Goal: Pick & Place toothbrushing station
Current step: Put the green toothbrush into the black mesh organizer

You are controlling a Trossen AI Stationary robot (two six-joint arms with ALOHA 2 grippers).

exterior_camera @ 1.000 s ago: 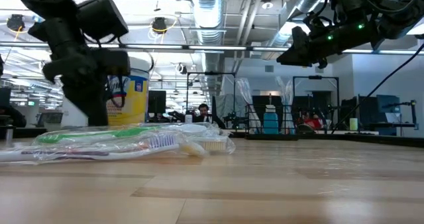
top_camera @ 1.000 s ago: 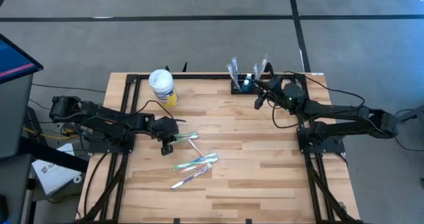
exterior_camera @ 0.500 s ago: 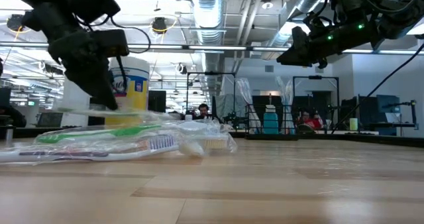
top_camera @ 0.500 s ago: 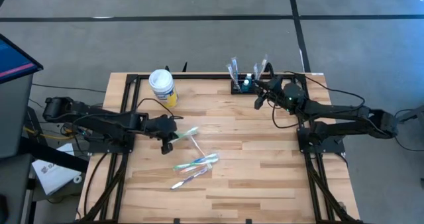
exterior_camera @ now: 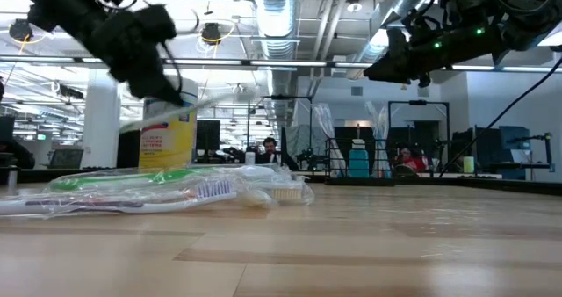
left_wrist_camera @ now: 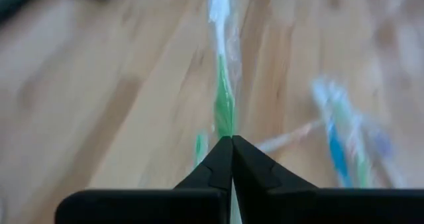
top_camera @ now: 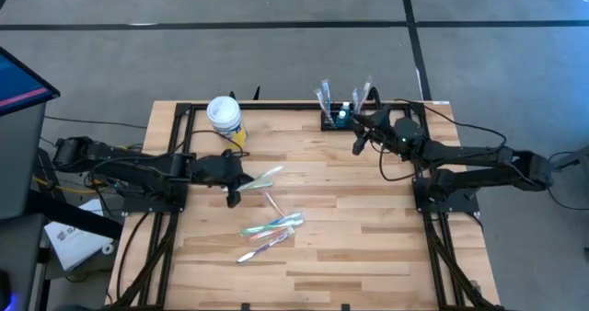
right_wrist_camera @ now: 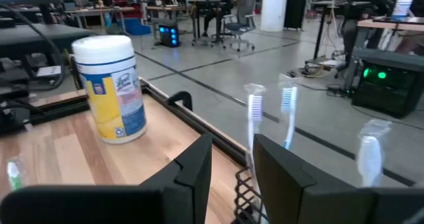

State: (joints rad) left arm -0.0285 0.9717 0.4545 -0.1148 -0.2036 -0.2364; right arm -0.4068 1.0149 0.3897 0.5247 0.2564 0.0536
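Green plastic, still in its clear wrapper: a wrapped green toothbrush (top_camera: 259, 178) is pinched at one end in the left gripper (left_wrist_camera: 231, 142), whose dark fingers are pressed fully together on it, lifting it clear of the pale wooden table (top_camera: 368, 247). Just beside it, four more wrapped toothbrushes (top_camera: 271, 235) lie loose on the boards, not yet collected. A white round wipes tub with a yellow label (top_camera: 225, 119) stands near the far-left corner. Across the table, the right gripper (right_wrist_camera: 228, 159) hovers with its fingers partly apart and nothing between them, just beside the small black wire-mesh caddy (top_camera: 337, 120) at the far edge, which already holds several upright toothbrushes (right_wrist_camera: 256, 115). Judging by the scene, the job is partly done: one brush is in transit, four wait.
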